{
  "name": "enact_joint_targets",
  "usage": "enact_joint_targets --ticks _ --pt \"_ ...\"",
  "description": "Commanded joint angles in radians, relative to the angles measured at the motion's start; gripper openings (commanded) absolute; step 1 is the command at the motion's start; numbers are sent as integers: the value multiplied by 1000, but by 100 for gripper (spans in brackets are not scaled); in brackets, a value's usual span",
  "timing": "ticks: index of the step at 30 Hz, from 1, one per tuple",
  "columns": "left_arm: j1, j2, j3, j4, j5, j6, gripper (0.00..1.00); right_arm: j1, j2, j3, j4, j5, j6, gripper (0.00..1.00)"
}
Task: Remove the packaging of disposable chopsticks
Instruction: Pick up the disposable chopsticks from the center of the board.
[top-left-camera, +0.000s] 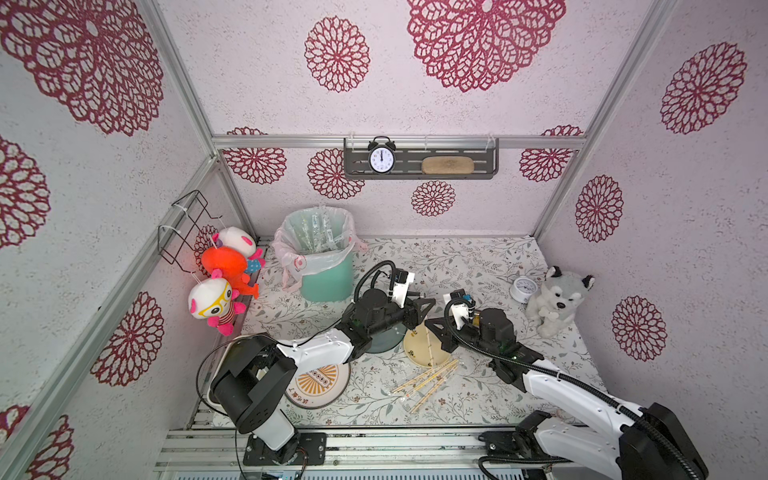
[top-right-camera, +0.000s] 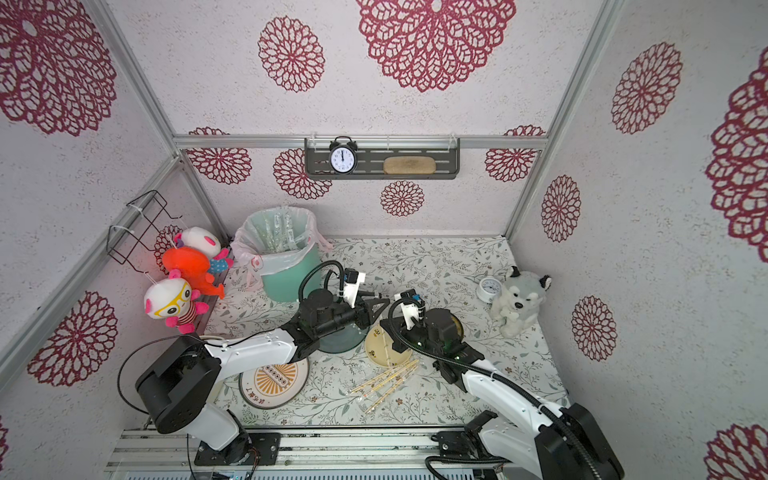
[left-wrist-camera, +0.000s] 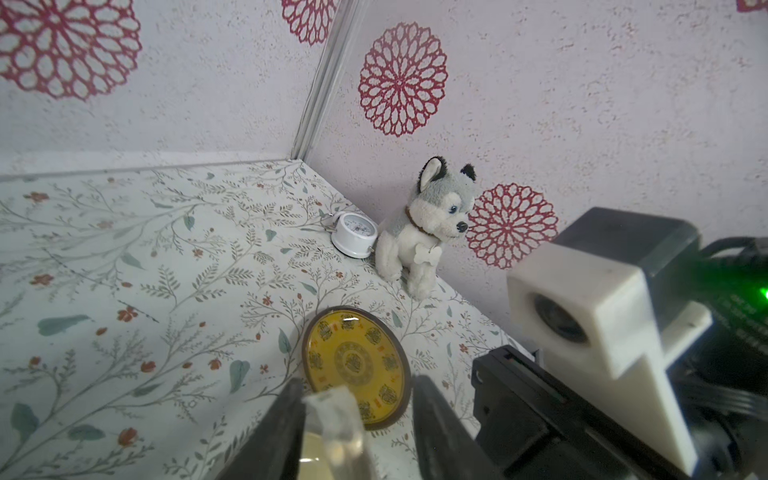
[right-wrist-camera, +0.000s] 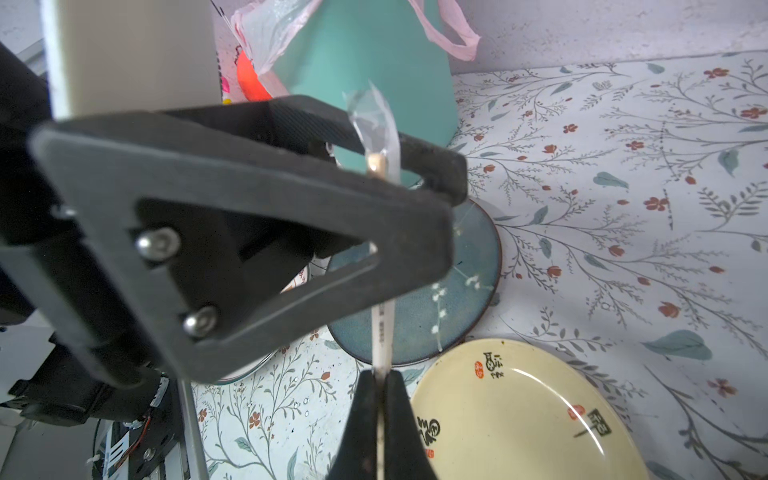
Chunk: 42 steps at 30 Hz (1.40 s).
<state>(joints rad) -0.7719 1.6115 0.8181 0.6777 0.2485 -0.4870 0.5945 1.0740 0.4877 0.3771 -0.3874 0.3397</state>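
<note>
Right pincer (right-wrist-camera: 380, 388) clamped shut on the upper part of a sleeved pair of chopsticks (right-wrist-camera: 384, 332), held roughly upright over the cream plate (right-wrist-camera: 519, 411), midway between the side edges of the bench (right-wrist-camera: 623, 208) — left pincer (left-wrist-camera: 358, 390) part-open, fingers (left-wrist-camera: 286, 428) either side of the sleeve (right-wrist-camera: 376, 120) at its crinkled top, gap showing.
</note>
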Motion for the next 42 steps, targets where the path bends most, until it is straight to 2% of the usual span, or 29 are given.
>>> enact_joint_targets --ticks 1,3,4,5,6,7,9,16,18,21,22,23,24,30,35,37,39,42 --pt "-13 -30 -32 75 -13 -30 41 -1 17 15 99 -42 -31 0" --pt "-19 -28 -34 78 -14 -42 41 -1 30 18 117 -56 -28 0" --pt "-23 -26 -40 84 -19 -47 37 -1 34 20 118 -58 -27 0" --pt "-24 -26 -44 93 -19 -51 25 -1 34 20 120 -55 -27 0" --pt "-25 -28 -46 94 -17 -54 18 -1 35 19 125 -53 -28 0" --pt "-26 -31 -47 93 -18 -55 16 -1 36 20 127 -52 -28 0" --pt "-27 -39 -40 72 -18 -52 1 -1 46 21 143 -64 -21 0" --pt "-27 -76 -31 29 -30 -23 0 -1 67 20 160 -58 -4 0" --pt "-19 -112 -30 9 -5 10 0 -1 55 -3 173 -44 2 25" --pt "18 -165 -14 -22 76 37 0 -2 39 -47 218 -72 10 51" --pt "33 -177 -10 -22 110 35 0 -2 40 -69 257 -82 23 64" --pt "48 -190 -8 -22 155 34 0 -1 47 -94 318 -102 37 82" --pt "57 -206 -6 -24 191 39 0 -2 55 -109 360 -130 44 90" --pt "62 -270 5 -100 262 134 0 1 97 -147 562 -275 18 91" --pt "62 -279 -7 -44 320 137 0 24 143 -114 610 -358 -27 75" --pt "62 -273 1 -37 347 131 0 29 154 -93 610 -384 -33 73" --pt "60 -268 4 -32 350 126 0 31 166 -73 614 -402 -33 64" --pt "57 -260 -5 6 351 121 0 33 193 -49 621 -419 -31 39"
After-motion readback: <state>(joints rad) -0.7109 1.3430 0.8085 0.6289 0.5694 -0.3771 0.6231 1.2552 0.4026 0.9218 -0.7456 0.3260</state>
